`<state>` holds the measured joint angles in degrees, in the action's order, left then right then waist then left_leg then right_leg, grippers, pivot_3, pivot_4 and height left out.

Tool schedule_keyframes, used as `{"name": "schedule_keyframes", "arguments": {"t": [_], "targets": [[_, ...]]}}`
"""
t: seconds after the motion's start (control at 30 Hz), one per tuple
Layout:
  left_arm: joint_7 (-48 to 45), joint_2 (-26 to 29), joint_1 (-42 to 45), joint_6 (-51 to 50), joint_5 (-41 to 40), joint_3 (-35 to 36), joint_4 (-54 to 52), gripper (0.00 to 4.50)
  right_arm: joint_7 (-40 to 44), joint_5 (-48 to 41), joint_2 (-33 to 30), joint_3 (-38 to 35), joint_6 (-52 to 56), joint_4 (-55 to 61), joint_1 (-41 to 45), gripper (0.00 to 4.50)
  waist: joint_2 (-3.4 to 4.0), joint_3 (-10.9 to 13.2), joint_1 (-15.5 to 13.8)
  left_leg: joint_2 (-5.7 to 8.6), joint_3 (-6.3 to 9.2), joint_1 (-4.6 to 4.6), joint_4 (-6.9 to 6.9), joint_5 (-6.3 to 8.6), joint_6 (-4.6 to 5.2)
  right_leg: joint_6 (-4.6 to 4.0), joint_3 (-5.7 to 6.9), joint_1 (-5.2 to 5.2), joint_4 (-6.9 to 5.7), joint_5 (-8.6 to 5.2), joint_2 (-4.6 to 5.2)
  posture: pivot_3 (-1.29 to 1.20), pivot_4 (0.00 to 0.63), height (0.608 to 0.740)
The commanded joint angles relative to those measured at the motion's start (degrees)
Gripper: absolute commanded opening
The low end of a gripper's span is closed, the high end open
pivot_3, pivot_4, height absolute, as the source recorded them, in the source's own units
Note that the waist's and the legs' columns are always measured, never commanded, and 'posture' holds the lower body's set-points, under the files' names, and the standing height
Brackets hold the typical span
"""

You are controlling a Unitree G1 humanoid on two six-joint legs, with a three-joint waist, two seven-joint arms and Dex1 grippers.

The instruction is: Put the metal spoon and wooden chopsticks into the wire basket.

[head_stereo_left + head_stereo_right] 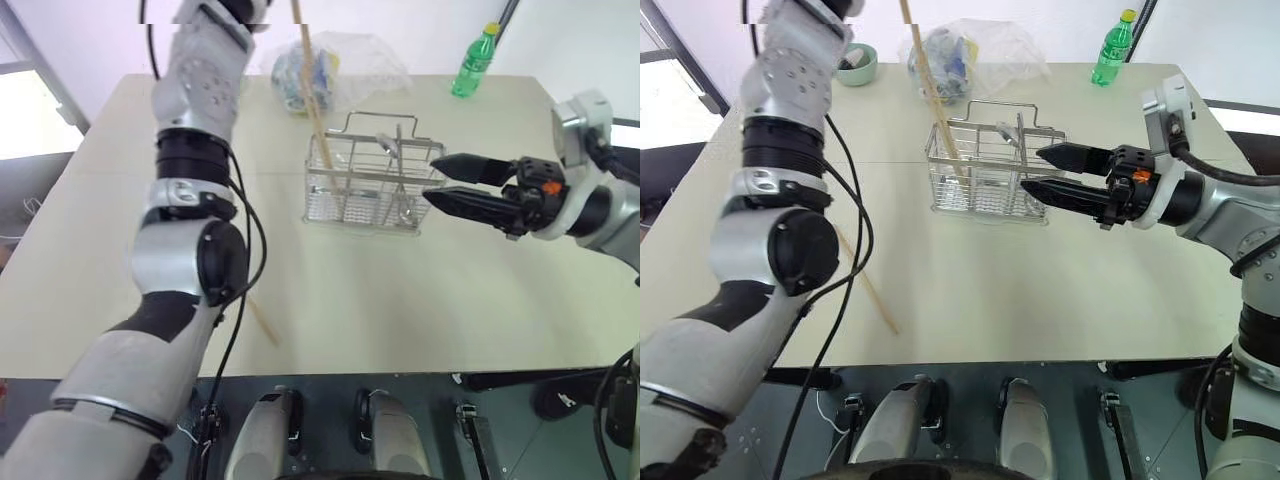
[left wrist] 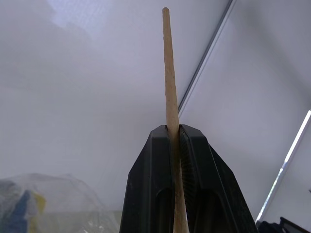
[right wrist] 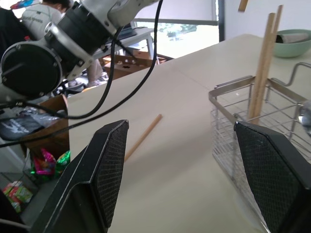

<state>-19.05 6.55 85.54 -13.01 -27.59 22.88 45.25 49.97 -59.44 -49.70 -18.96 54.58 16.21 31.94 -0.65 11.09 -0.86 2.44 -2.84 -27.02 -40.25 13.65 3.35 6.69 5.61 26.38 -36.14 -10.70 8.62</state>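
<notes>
My left gripper [image 2: 174, 128] is shut on a wooden chopstick [image 2: 169, 73], raised high above the table; the stick's lower part shows at the top of the left eye view [image 1: 296, 12]. Two more chopsticks [image 3: 262, 63] lean upright in the left end of the wire basket [image 1: 372, 195]. The metal spoon [image 1: 386, 143] stands inside the basket. Another chopstick [image 1: 262, 320] lies flat on the table near the front, partly behind my left arm. My right gripper [image 1: 430, 180] is open and level, its fingertips beside the basket's right end.
A green bottle [image 1: 473, 62] stands at the back right. A clear plastic bag [image 1: 335, 58] lies behind the basket, and a pale green bowl [image 1: 855, 62] sits at the back left. The beige table [image 1: 400, 300] ends close in front. Boxes and a person [image 3: 39, 12] are beyond the table.
</notes>
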Motion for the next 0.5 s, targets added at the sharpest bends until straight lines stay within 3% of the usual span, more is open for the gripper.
{"name": "schedule_keyframes", "arguments": {"t": [0.03,0.43,0.47,0.5], "targets": [[0.0,-1.7,-1.3,1.4,1.3,-3.0,-2.8,0.02,-2.2,-2.6,0.2,-3.1,0.0,2.4,-0.4,3.57,0.0,0.0,0.0,0.0,0.0,0.0,0.0,0.0,0.0,0.0,0.0,-0.01,0.0,0.0,0.0,0.0,0.15,0.686],[1.9,-9.7,-19.0,11.2,11.1,-15.3,-16.4,0.02,-7.7,-5.7,0.3,-6.0,-0.7,3.3,-2.9,3.57,0.0,0.0,-1.1,0.0,-0.01,-0.03,-0.08,0.17,0.3,-0.03,-0.05,0.01,0.02,0.02,0.05,0.0,0.15,0.686],[2.7,-10.1,-19.9,11.1,11.1,-15.4,-17.8,0.82,-7.9,-5.9,0.2,-6.0,-0.6,2.9,-2.7,3.57,0.0,0.0,-1.2,-0.01,-0.01,-0.02,-0.08,0.19,0.33,-0.04,-0.06,0.02,0.02,0.03,0.05,0.0,0.15,0.686],[3.3,-10.4,-20.5,10.7,11.0,-15.6,-19.1,1.16,-7.9,-6.0,0.2,-6.0,-0.6,2.6,-2.5,3.57,0.0,0.0,-1.4,-0.01,-0.01,-0.03,-0.08,0.21,0.37,-0.05,-0.07,0.03,0.01,0.03,0.06,0.0,0.15,0.686]]}}
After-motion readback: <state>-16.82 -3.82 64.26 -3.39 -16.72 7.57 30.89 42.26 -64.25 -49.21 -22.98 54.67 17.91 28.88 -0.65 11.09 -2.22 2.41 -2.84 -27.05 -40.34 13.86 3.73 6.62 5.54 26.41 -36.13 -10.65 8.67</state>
